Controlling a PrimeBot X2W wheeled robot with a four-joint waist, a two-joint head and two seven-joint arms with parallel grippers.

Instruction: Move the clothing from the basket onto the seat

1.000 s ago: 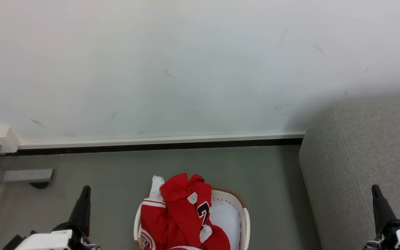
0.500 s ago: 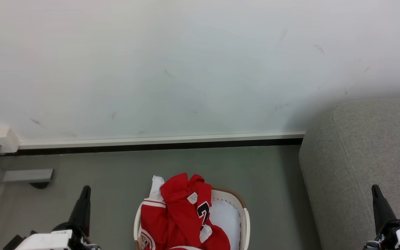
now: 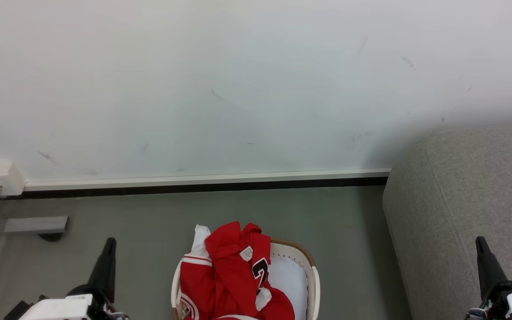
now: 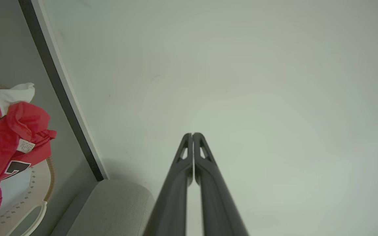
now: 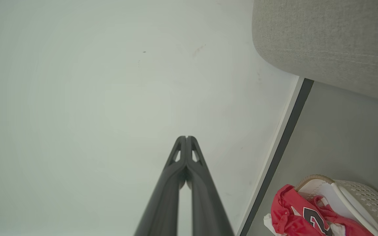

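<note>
Two grippers sit low at the bottom corners of the head view, and both are empty, each with its two long dark fingers pressed together tip to tip. The left gripper [image 3: 110,243] is over the grey-green floor [image 3: 149,209]. The right gripper [image 3: 480,242] is in front of the grey sofa [image 3: 469,195]. Between them, nearer the left one and well apart from both, the red sports garments [image 3: 231,271] are heaped in the white laundry basket [image 3: 314,284]. They fill its left part and spill over its far rim, with a black numeral and a small white label facing up. The basket's white inside shows bare on the right. The basket stands on the floor, near the sofa but not touching it. In both wrist views the closed fingers point at the pale wall [image 3: 238,89], with the garments off at the picture's edge. Against the pictures from half a second and one second ago, nothing differs: grippers, garments and basket lie exactly as before.
</note>
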